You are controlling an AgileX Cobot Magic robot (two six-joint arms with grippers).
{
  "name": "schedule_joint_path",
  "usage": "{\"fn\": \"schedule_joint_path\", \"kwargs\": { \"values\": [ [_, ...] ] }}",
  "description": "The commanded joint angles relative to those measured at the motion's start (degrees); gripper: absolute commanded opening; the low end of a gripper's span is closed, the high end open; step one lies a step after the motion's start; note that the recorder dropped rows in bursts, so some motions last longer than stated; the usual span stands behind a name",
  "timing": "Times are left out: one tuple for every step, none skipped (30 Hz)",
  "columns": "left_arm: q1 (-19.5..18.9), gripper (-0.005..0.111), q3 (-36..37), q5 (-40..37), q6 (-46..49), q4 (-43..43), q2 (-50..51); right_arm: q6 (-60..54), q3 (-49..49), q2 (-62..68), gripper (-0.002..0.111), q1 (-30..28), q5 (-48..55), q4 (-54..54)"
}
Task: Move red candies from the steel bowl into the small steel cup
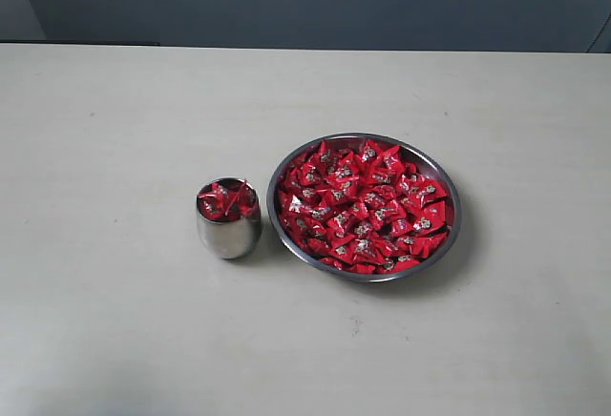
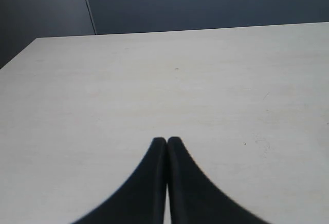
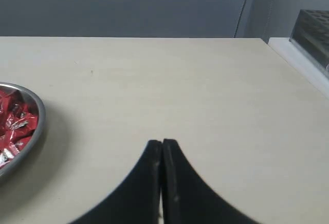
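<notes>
A: How do our grippers stand?

B: Our left gripper (image 2: 166, 141) and right gripper (image 3: 162, 143) each have their fingers pressed together, gripping nothing, above the bare table (image 1: 115, 130).

A: And farther out?

B: We see the small steel cup (image 1: 227, 233), brim-full of red candies (image 1: 227, 199), just beside the steel bowl (image 1: 427, 161) at its nine o'clock. The bowl is heaped with more.

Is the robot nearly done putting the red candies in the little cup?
Done: the small steel cup is heaped to its rim with red candies. In hand: nothing; the left gripper and right gripper hover over the table, jaws shut and empty. Left: the steel bowl holds lots more, though the cup looks too full for many.
</notes>
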State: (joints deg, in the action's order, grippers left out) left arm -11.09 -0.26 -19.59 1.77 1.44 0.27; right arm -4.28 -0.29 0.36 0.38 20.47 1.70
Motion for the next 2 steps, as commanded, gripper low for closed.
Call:
{"fn": "schedule_joint_path", "kwargs": {
  "values": [
    [0.4, 0.0, 0.3, 0.4, -0.1, 0.1, -0.3, -0.1, 0.3, -0.4, -0.001, -0.3, -0.2, 0.1],
    [0.4, 0.0, 0.3, 0.4, -0.1, 0.1, -0.3, -0.1, 0.3, -0.4, -0.001, -0.3, -0.2, 0.1]
  ]
}}
